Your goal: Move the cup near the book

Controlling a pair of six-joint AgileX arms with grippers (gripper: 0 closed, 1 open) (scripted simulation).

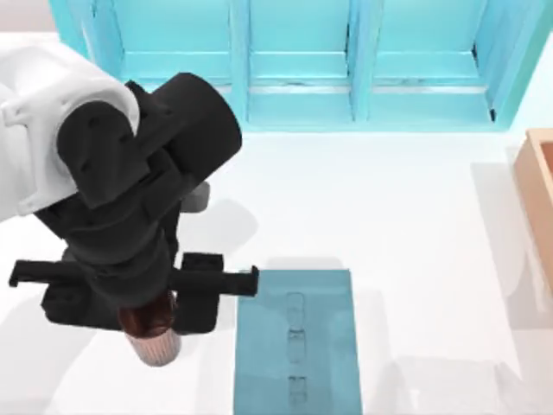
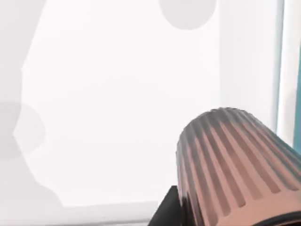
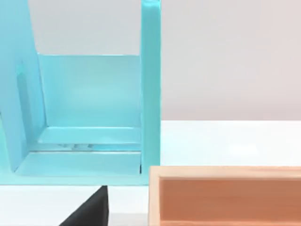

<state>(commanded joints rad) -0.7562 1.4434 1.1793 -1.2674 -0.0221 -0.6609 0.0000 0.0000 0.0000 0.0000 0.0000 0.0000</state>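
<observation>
Top view. The left claw (image 1: 155, 324) is seen at the tabletop's (image 1: 389, 207) lower left, pointed downward, with the cup (image 1: 154, 339) pinched between its fingers. The cup is reddish-brown with a ribbed, paler pinkish end protruding below the claw; it lies just beside the left edge of the book (image 1: 298, 341), a narrow strip of tabletop between them. The book is laid flat, teal-blue, with a row of faint embossed marks down its cover. A light-blue three-bay shelf (image 1: 302, 60) is ranged along the far edge; nothing can be seen in its bays. The corner of a wooden box (image 1: 540, 186) is noted at the right edge.

Left wrist view. The cup's (image 2: 235, 165) ribbed wall is shown close up over the white tabletop (image 2: 117, 94), one dark finger (image 2: 165, 209) against it.

Right wrist view. One shelf bay (image 3: 89, 113) is seen, nothing visible inside. Beside it the wooden box (image 3: 225, 195) stands open, its visible interior bare. Whether the right claw is spread cannot be told.
</observation>
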